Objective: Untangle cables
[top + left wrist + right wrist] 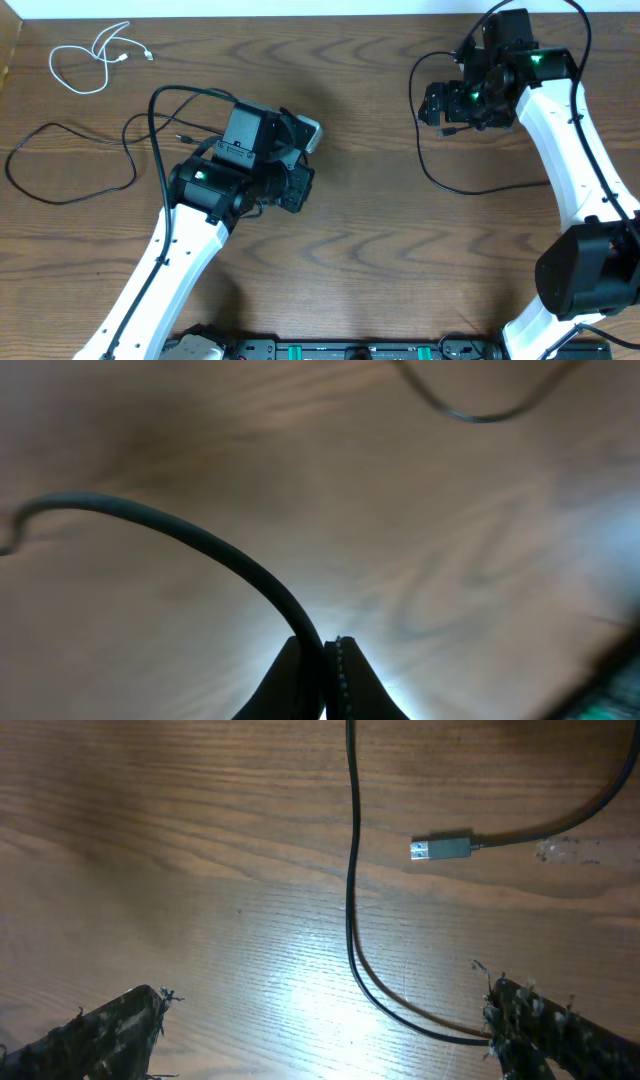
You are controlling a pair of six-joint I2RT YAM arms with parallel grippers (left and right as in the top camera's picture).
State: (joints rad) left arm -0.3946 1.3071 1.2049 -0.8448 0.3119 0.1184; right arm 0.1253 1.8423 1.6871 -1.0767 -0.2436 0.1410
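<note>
A short white cable (95,60) lies coiled at the far left of the table. A thin black cable (70,165) loops across the left side toward my left arm. My left gripper (298,185) is shut on a black cable (200,540), which rises from between the jaws (325,660) and curves left. Another black cable (450,185) curves on the right side below my right gripper (445,108). In the right wrist view that cable (350,870) runs down between the open, empty jaws (325,1020), with its USB plug (440,848) lying beside it.
The wooden table (380,250) carries both arm bases at its front edge. The thicker black wires fixed to the arms (190,93) arc over the left wrist and the right wrist (570,15).
</note>
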